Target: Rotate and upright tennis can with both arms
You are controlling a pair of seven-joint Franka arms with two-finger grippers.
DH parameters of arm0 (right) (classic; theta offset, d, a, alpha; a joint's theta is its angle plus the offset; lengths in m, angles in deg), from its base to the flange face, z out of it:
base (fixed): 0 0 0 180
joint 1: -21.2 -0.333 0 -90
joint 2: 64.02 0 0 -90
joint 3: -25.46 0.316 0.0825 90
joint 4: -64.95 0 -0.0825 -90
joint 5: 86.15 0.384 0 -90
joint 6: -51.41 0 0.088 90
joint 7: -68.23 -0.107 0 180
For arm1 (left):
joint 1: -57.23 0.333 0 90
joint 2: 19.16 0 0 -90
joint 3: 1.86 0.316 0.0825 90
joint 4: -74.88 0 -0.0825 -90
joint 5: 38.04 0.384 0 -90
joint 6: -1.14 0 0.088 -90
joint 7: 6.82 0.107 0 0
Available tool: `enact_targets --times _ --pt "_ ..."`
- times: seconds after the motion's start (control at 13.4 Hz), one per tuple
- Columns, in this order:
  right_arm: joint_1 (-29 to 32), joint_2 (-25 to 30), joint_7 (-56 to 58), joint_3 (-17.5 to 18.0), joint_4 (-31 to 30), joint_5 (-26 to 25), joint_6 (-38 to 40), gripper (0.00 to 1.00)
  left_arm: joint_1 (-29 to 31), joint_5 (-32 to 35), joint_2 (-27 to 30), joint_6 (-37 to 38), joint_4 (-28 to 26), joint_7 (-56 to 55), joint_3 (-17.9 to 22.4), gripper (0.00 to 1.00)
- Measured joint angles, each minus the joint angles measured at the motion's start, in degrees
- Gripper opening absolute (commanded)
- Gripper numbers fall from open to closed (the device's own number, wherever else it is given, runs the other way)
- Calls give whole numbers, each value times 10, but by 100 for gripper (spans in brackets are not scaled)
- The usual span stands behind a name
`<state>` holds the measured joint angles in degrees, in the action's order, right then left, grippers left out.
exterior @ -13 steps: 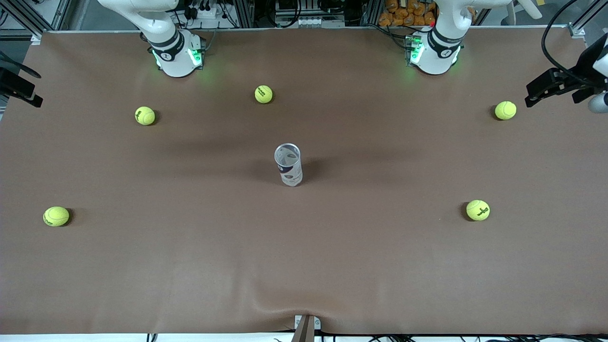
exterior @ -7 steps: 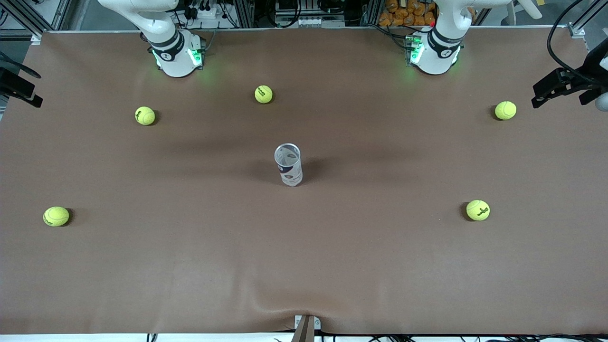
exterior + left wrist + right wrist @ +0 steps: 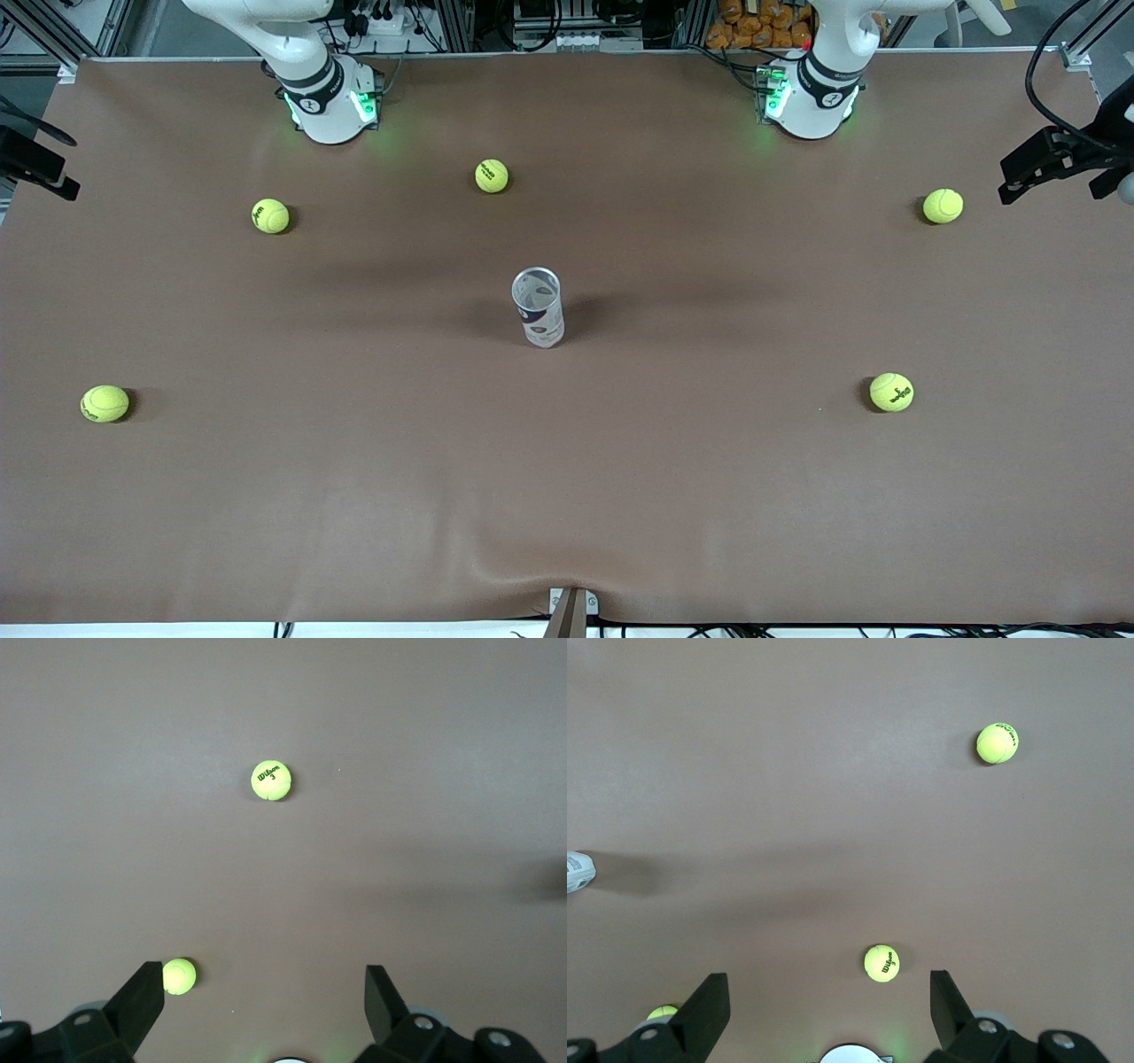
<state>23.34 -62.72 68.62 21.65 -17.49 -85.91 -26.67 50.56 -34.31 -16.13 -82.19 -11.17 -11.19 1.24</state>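
The tennis can (image 3: 538, 307) stands upright in the middle of the brown table, silver rim up, white and dark-blue label showing. Nothing touches it. A sliver of it shows at the edge of the right wrist view (image 3: 578, 871). My left gripper (image 3: 1019, 177) hangs high over the left arm's end of the table, and the left wrist view shows it (image 3: 263, 992) open and empty. My right gripper (image 3: 58, 177) hangs over the right arm's end of the table, and the right wrist view shows it (image 3: 827, 997) open and empty.
Several yellow-green tennis balls lie scattered on the table: one (image 3: 492, 175) near the bases, one (image 3: 270, 215) and one (image 3: 104, 403) toward the right arm's end, one (image 3: 943, 206) and one (image 3: 891, 392) toward the left arm's end.
My left gripper has drawn back a little farther toward the left arm's end of the table. The can, the balls and the right arm have not moved.
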Motion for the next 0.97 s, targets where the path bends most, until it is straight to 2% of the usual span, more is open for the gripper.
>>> enact_targets --times 0.97 --pt "0 0 0 1 0 1 0 100 -1 -3 1 0 -8 0 -1 100"
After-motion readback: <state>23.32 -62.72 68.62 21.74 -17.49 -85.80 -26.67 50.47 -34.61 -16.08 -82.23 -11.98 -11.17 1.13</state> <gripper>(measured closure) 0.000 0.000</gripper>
